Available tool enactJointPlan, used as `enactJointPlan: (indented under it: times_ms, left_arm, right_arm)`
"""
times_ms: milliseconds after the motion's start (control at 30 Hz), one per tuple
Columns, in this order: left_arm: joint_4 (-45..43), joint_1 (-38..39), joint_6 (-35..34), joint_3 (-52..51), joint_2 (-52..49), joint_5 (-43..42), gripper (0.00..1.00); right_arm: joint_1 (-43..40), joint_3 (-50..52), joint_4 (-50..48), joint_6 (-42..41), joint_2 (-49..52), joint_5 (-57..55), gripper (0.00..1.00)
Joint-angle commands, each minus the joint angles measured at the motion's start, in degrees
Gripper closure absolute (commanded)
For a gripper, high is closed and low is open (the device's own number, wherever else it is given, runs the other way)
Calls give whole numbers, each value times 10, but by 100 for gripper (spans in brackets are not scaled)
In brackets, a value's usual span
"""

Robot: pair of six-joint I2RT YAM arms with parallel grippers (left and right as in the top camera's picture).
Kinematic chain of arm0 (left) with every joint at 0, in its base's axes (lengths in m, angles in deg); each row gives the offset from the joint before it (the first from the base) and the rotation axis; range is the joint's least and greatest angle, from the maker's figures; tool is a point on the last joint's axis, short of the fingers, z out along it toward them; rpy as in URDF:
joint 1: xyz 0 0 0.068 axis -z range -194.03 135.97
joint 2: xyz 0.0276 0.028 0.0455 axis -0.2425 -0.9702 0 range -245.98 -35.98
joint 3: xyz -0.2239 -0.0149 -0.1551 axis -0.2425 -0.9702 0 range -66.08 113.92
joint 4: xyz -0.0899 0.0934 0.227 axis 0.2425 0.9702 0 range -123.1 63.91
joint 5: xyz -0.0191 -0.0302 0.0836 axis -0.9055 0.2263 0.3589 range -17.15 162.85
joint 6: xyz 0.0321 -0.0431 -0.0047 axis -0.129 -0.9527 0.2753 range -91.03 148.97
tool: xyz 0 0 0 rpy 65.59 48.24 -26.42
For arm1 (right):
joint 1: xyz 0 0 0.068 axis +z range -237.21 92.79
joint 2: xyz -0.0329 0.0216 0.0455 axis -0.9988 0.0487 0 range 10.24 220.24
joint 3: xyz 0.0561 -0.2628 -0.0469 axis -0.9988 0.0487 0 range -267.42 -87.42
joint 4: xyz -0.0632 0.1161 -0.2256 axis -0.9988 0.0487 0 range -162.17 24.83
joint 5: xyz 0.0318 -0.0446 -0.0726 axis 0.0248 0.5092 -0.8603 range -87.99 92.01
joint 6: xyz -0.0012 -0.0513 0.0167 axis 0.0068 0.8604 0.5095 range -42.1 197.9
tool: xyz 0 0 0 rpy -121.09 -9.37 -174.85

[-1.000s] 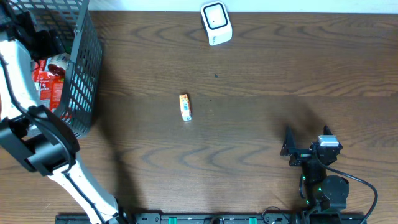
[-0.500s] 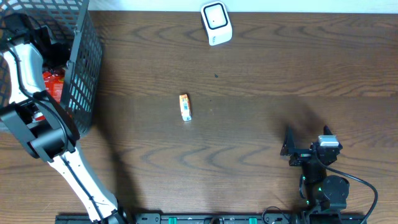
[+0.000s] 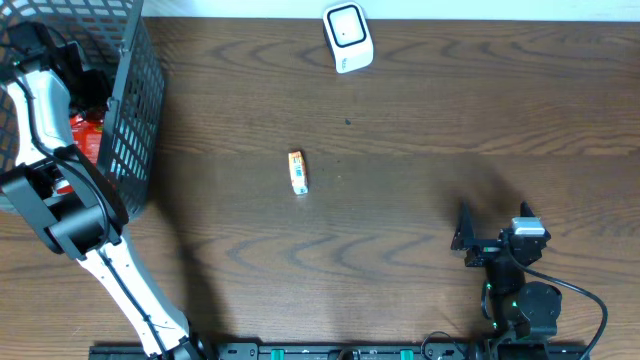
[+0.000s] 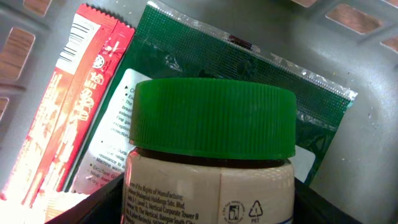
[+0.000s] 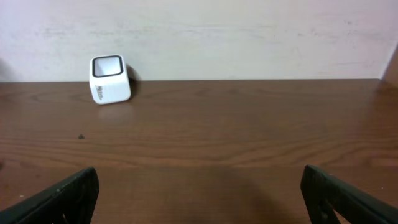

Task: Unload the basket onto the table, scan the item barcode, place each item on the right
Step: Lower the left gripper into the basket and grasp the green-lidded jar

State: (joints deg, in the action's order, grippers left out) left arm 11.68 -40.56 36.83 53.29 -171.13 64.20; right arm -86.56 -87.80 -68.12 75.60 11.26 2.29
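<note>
Down in the black mesh basket [image 3: 135,110] my left hand [image 4: 208,202] straddles the green-lidded labelled jar [image 4: 211,118] below its cap, grip I cannot tell, to carry it to the white cube scanner [image 3: 347,38]; my right hand [image 5: 200,190] lies wide.

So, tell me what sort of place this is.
Probably a mock shop checkout set up on a test bench: a white barcode scanner stands at the far edge of the wooden table, and a dark mesh basket holds packaged groceries, among them a green-lidded jar and red sachets.
</note>
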Motion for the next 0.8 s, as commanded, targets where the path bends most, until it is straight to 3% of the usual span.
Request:
enactJointPlan:
  times_ms: [0, 400, 767]
  left_arm:
    - [0, -1, 4, -1, 47, 3, 39]
    - [-2, -2, -7, -1, 177, 3, 39]
    - [51, 2, -104, -1, 369, 3, 39]
  right_arm:
    - [-4, 1, 2, 2, -2, 2, 1]
    - [-4, 1, 2, 2, -2, 2, 1]
    - [-4, 1, 2, 2, -2, 2, 1]
